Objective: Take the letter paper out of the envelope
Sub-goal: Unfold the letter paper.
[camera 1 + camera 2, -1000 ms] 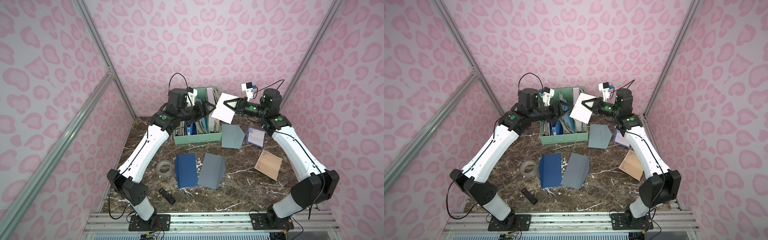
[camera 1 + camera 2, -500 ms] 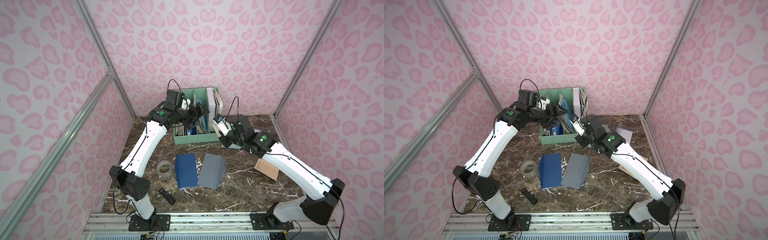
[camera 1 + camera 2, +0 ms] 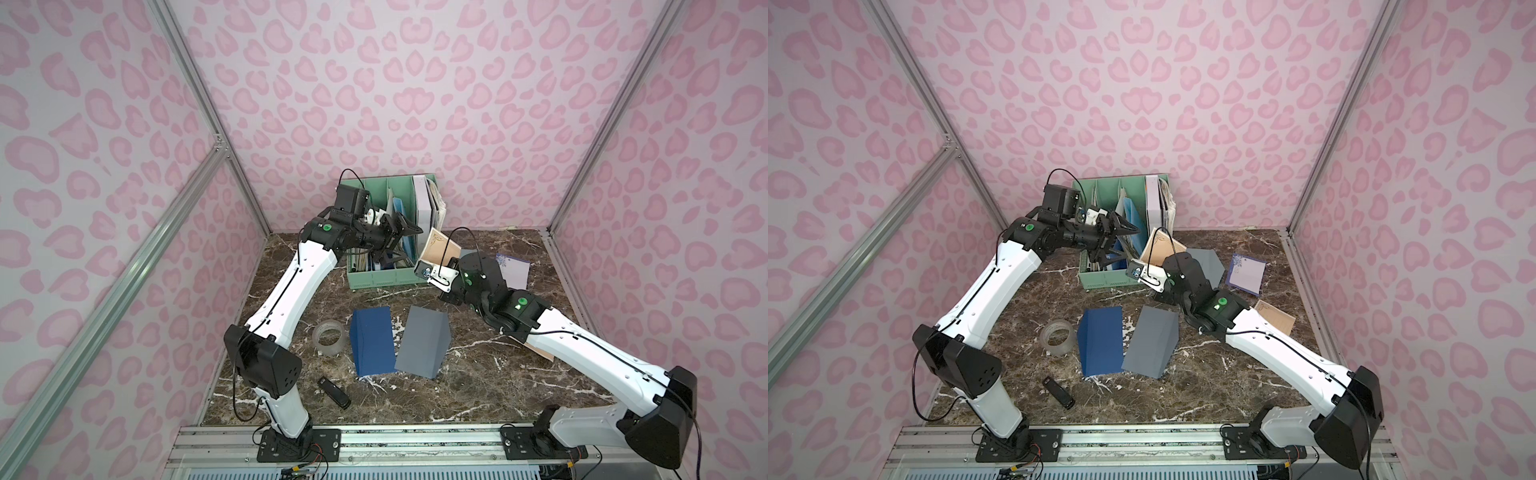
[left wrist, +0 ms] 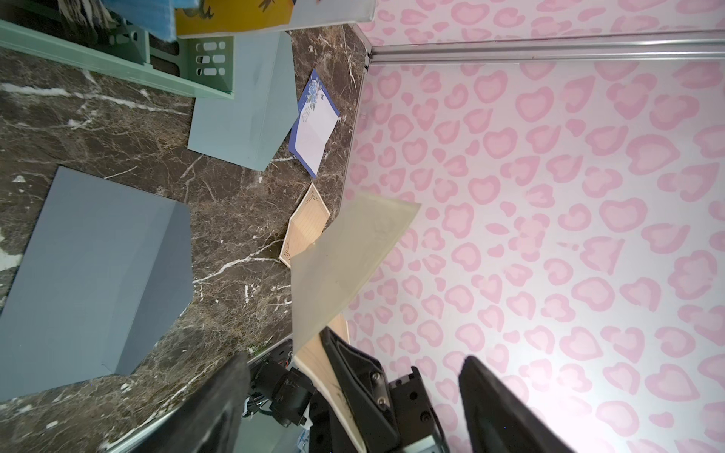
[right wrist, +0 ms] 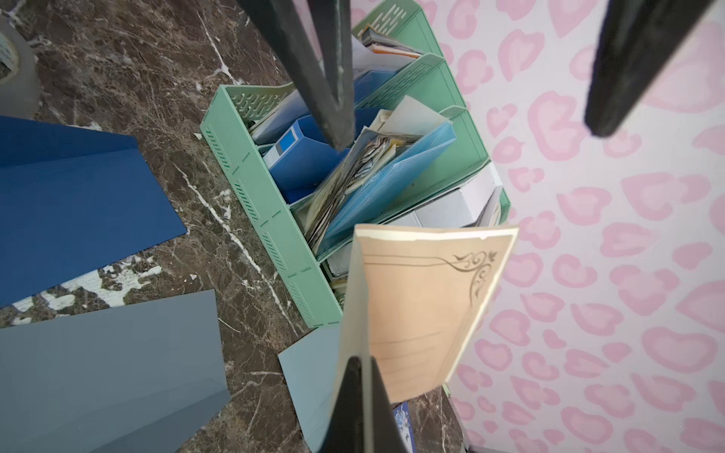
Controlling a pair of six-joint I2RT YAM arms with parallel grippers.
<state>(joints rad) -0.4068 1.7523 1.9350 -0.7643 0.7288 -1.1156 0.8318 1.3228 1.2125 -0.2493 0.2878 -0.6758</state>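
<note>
Pink heart-print walls close in a dark marble counter (image 3: 478,386), with a green file organizer (image 3: 382,276) at the back. Just beside the organizer's right end, the right end effector (image 5: 363,364) is clamped on a tan letter paper (image 5: 423,306), seemingly folded, held upright off the counter. Above the organizer the left end effector (image 5: 469,137) stands spread wide, empty. One blue envelope (image 3: 371,340) and one grey envelope (image 3: 424,343) lie in front of the organizer.

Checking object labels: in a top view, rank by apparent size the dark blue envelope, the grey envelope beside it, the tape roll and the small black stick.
1. grey envelope and dark blue envelope: too alike to rank
2. tape roll
3. black stick
</note>
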